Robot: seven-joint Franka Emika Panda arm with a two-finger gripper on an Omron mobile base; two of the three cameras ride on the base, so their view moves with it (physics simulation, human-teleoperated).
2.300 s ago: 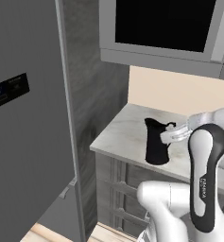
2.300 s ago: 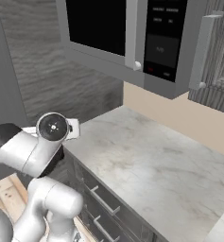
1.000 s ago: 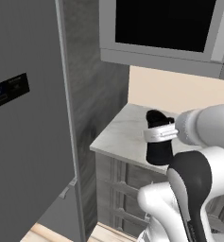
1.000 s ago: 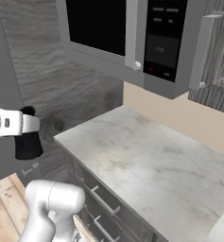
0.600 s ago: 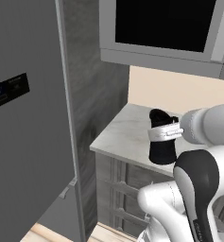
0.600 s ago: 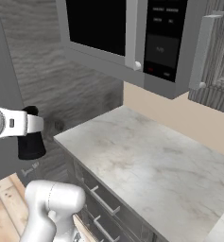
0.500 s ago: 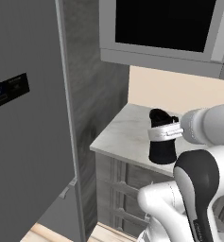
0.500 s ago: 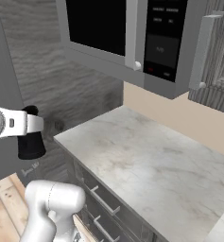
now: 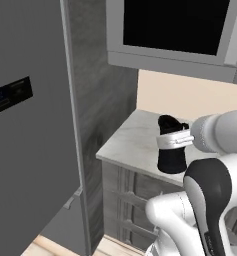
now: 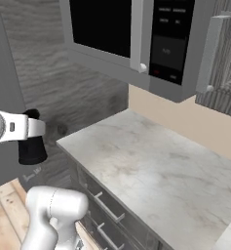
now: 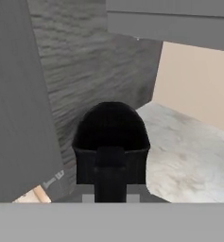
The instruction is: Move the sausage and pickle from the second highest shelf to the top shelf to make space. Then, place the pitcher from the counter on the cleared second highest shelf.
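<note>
The gripper (image 9: 176,140) finger tips are hidden against the black pitcher (image 9: 171,159), and the pitcher's handle and spout can be made out. One pitcher, one counter (image 10: 151,171) and one closed grey fridge door (image 9: 25,125) are visible. The gripper is clamped shut on the pitcher's upper part, holding it upright in the air off the counter's left end, near the fridge door. Compared with half a second earlier, the pitcher has shifted only slightly.
</note>
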